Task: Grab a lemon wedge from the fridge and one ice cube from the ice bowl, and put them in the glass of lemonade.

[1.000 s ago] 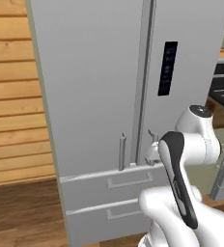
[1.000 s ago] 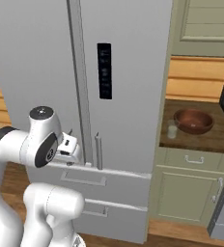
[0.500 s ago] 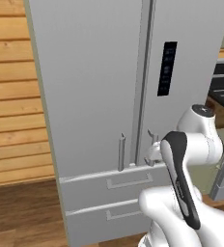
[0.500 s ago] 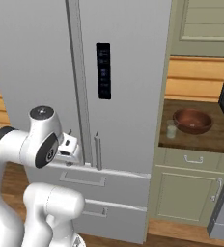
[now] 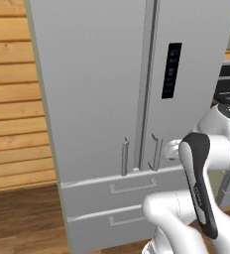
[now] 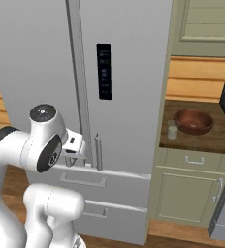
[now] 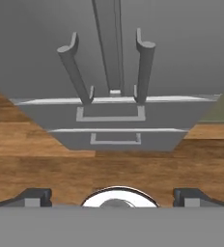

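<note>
Two tall grey fridge doors (image 5: 117, 84) remain closed, so the lemon wedge is presumably behind them, unseen. Since a second ago nothing has shifted except the arm easing slightly. Its two-finger gripper (image 7: 112, 197), fingers spread wide and empty, faces the long vertical handles (image 7: 144, 67). Right of the fridge, the glossy reddish-brown ice bowl (image 6: 194, 121) and small clear lemonade glass (image 6: 172, 130) wait on the counter.

A wooden bench (image 6: 221, 138) right of the fridge (image 6: 134, 72) carries the reddish-brown ice bowl (image 6: 193, 121), with the glass of lemonade (image 6: 172, 130) just beside its left edge.
</note>
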